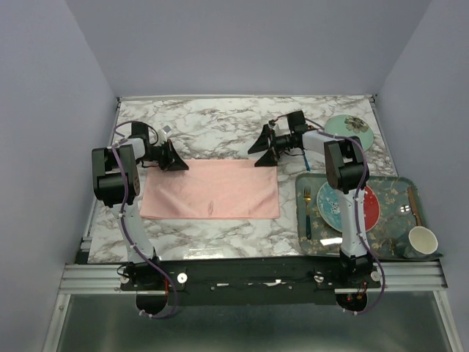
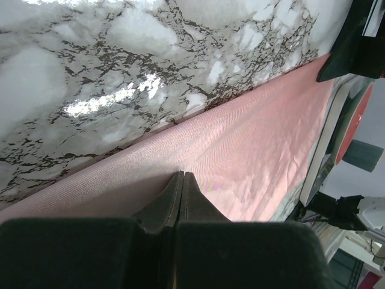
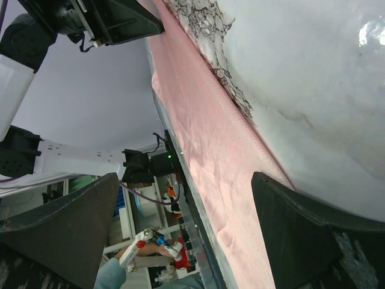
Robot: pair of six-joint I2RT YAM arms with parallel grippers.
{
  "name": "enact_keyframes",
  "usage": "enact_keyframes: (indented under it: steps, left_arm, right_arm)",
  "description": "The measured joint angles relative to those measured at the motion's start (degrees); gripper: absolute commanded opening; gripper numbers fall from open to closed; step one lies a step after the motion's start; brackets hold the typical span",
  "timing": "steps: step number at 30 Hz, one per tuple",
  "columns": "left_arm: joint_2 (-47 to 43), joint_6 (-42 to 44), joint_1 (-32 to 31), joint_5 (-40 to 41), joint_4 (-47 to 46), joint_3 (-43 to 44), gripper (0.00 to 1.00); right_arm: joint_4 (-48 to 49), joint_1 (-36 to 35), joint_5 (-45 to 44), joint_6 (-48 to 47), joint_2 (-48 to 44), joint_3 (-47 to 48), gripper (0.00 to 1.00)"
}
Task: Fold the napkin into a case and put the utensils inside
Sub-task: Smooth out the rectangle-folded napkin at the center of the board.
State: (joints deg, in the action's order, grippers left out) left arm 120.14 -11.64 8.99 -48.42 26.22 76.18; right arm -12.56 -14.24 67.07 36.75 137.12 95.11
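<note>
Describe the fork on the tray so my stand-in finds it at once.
Start at the green tray, near right on the marble table. Along its left edge, beside the round plate, lies the fork. Gold head and teal handle set it apart from its neighbours.

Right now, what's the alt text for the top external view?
A shiny salmon-pink satin napkin lies flat as a wide rectangle on the marble-patterned table, the left gripper shut at its far left corner and the right gripper open at its far right corner. A green tray at the right holds a red-and-teal plate, teal-handled fork and white cup.
</note>
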Motion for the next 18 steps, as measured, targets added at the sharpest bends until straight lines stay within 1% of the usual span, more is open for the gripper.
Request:
enact_keyframes:
  steps: [1, 2, 3, 5, 6, 8, 9, 12, 14, 15, 16, 17, 18]
  left_arm:
    - [0.0, 0.0, 0.0, -0.1, -0.1, 0.0, 0.18]
    - [0.0, -0.2, 0.0, -0.2, -0.4, 0.0, 0.27]
    - [0.0, -0.3, 0.0, -0.2, -0.7, 0.0, 0.42]
    - [-0.1, -0.9, 0.0, -0.8, -1.7, 0.0, 0.51]
    - [-0.4, -1.4, -0.2, -1.6, -1.7, 0.3, 0.6]
    - [-1.2, -1.7, -0.6, -1.6, -1.9, 1.2, 0.66]
    - [-2.0, -2.1, -1.1, -1.6, -2.1, 2.1, 0.68]
    - [-4.3, -2.7, -3.1, -1.6, -2.9, 5.2, 0.68]
    - [-5.6, -3.3, -4.8, -1.9, -4.0, 7.5, 0.65]
    - [-5.8, -3.9, -5.7, -2.2, -4.6, 8.5, 0.63]
    - [-5.9, -4.2, -6.5, -2.5, -5.4, 9.2, 0.56]
    - [-5.9, -5.1, -7.3, -2.8, -6.4, 9.8, 0.52]
    - [-5.7, -6.2, -8.1, -3.5, -7.7, 10.2, 0.49]
  right_arm:
    - [-0.8, 0.0, 0.0, -0.4, 0.0, 0.3, 1.0]
    - [-1.2, 0.0, 0.0, -0.5, 0.0, 0.5, 1.0]
    - [-1.8, 0.0, 0.0, -0.7, 0.0, 0.8, 1.0]
    - [-3.2, -0.2, 0.2, -1.3, 0.0, 1.7, 1.0]
    - [-3.7, -0.5, 0.3, -1.5, 0.0, 2.0, 1.0]
    - [-4.0, -1.0, 0.9, -1.9, -0.1, 2.8, 1.0]
    - [-4.1, -1.3, 1.2, -2.1, -0.2, 3.0, 1.0]
    - [-4.5, -2.8, 1.6, -2.8, -2.4, 3.1, 0.96]
    - [-4.7, -3.4, 1.6, -3.3, -4.4, 3.1, 0.9]
    - [-4.8, -3.7, 1.2, -3.8, -5.6, 3.1, 0.86]
    - [-5.0, -4.1, 0.9, -4.1, -6.6, 3.1, 0.81]
    - [-5.8, -4.3, 0.1, -5.1, -7.6, 3.1, 0.69]
    - [-7.0, -4.5, -1.0, -6.2, -8.4, 3.4, 0.63]
